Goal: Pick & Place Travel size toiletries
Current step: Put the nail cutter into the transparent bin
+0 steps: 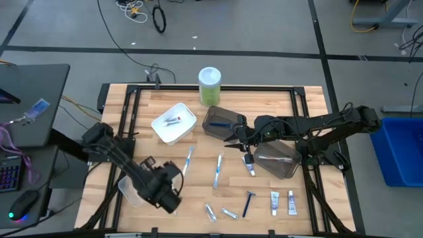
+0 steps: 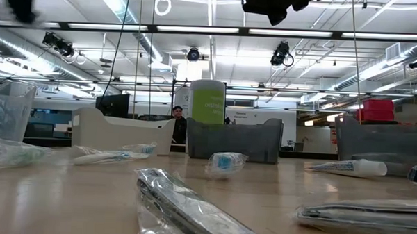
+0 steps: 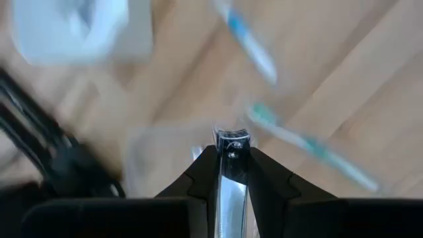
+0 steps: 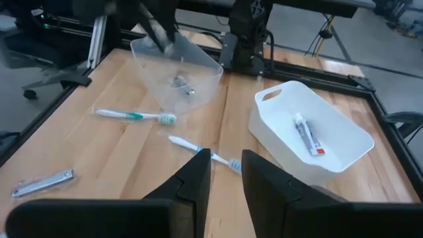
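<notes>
Toiletries lie scattered on the wooden table: two blue and white toothbrushes [image 1: 188, 160] [image 1: 218, 169], a dark blue razor [image 1: 248, 202], two white tubes [image 1: 274, 201] [image 1: 291, 201], two silver tubes [image 1: 210, 211] [image 1: 229, 213] and a small metal piece [image 1: 249, 164]. My left gripper [image 1: 173, 180] is at the near left beside the clear bin [image 1: 129, 192], shut on a slim silver item [image 3: 231, 155]. My right gripper [image 4: 226, 173] hovers open above the table's middle, near the dark bin [image 1: 221, 122], touching nothing. A tube [image 4: 308, 134] lies in the white bin [image 4: 344, 142]. My left gripper pinches the slim silver item [image 3: 231, 149] between its two fingers [image 3: 264, 178]. The item lies along the fingers and its end shows just past their tips. It is lifted clear of the table. The blurred view does not show which part of it is held.
A tall green canister [image 1: 209, 84] stands at the far edge. A second dark bin [image 1: 277, 158] sits right of centre. The clear bin [image 4: 178, 73] holds a small item [image 4: 185, 86]. The table frame's black rails [image 1: 132, 99] run along the edges. Two small silver items lie at the near centre.
</notes>
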`<move>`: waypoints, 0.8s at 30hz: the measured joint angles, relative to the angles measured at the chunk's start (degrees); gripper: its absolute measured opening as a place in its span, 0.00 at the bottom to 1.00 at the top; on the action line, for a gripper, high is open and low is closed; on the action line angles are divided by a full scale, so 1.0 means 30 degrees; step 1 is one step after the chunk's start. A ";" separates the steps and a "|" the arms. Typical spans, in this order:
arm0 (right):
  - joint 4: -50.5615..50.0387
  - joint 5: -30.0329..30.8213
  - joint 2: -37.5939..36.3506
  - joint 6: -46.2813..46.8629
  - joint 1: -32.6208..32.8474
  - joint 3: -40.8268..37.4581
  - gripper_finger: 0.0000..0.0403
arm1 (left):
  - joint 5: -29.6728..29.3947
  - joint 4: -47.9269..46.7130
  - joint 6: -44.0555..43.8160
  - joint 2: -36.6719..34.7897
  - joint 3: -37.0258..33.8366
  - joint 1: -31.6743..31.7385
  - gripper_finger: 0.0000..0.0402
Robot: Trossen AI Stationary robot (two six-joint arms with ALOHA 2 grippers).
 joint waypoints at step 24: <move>0.0059 0.0007 -0.0006 0.0000 0.0000 0.0000 0.24 | 0.4454 1.3195 -0.5361 -0.6404 -1.5757 -0.2154 0.27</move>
